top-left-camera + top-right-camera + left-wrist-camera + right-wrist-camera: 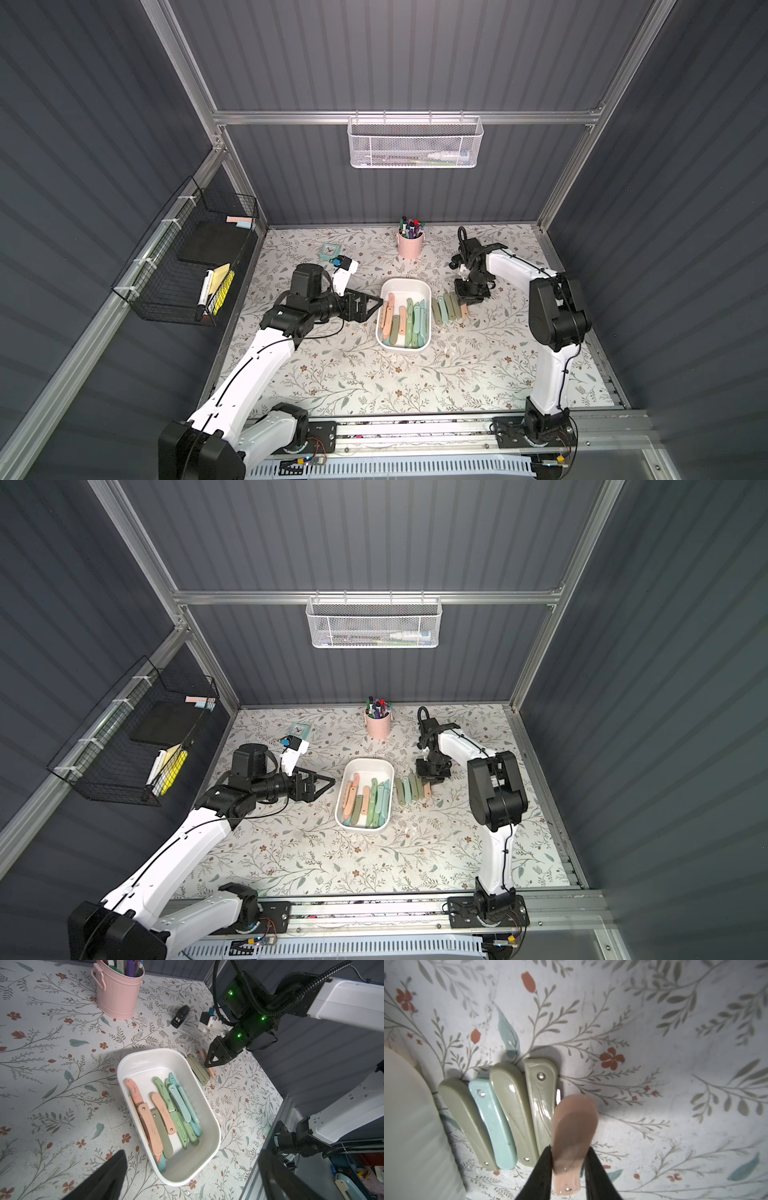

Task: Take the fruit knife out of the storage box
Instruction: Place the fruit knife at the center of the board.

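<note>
Placing step. The right gripper point(570, 1148) straddles the pink knife point(575, 1122), jaws narrowly parted and grip unclear, at the end of the row of knives point(500, 1115) just beside the storage box point(216, 1126). The left gripper point(371, 305) gapes empty. A tilted release may topple the knife onto the row. Only the right wrist view shows the jaws, which the top views hide.

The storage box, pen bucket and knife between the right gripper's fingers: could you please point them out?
Storage box point(406, 280): in a top view, far rim.
Pen bucket point(410, 248): in a top view, wall.
Pink fruit knife point(574, 1126): right wrist view, handle.
</note>
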`<state>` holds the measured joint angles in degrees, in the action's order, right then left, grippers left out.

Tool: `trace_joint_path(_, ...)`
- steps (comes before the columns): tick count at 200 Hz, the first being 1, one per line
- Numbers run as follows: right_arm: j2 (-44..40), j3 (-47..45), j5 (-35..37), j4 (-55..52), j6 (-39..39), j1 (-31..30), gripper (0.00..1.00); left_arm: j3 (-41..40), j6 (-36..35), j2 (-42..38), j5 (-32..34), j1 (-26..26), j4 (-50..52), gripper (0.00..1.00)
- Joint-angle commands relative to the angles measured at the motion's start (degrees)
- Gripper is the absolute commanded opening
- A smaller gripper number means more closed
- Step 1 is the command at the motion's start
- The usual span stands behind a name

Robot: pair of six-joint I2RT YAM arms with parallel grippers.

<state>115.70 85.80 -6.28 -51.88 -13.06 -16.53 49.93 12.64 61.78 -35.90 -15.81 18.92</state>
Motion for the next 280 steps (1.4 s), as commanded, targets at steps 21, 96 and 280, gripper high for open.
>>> trace_joint_path(21,1.0,-0.3,0.9,-0.1,-0.4,0.2,0.29,0.2,-0.7,-1.1,0.7,0.3,0.7,0.99)
trace_joint_path(96,3.3,1.6,1.0,-0.1,0.4,0.2,0.31,0.2,-0.8,-1.0,1.1,0.3,0.9,0.99)
trace_joint_path(280,-23.5,-13.2,8.9,15.7,-8.6,-10.8,0.47,-0.2,-0.6,-2.6,4.1,0.3,0.7,0.99)
